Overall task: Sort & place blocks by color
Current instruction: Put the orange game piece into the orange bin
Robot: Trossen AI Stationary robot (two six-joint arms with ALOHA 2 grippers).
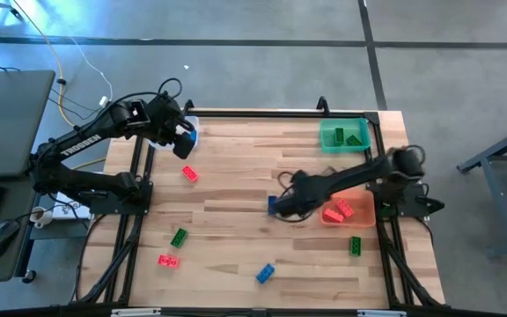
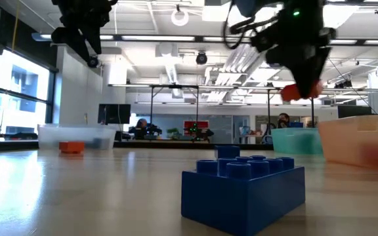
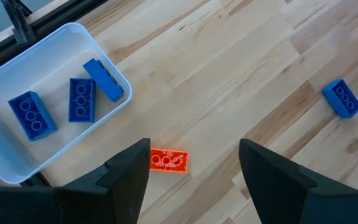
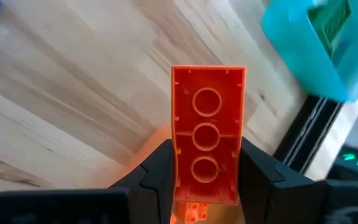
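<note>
Near to far in the high view: blue block lower centre of the desk, red block lower left, green block just above it, another green block lower right, below the orange bin.

Right gripper is clamped on an orange block, hollow underside facing the wrist camera, held above the desk near the orange bin's left edge. Two red blocks lie in that bin. A blue block sits on the desk beside the gripper, centre frame.

Left gripper is partly open, holding nothing, hovering upper left over a red block on the desk. Clear bin next to it holds three blue blocks.

Green bin upper right holds green blocks.
</note>
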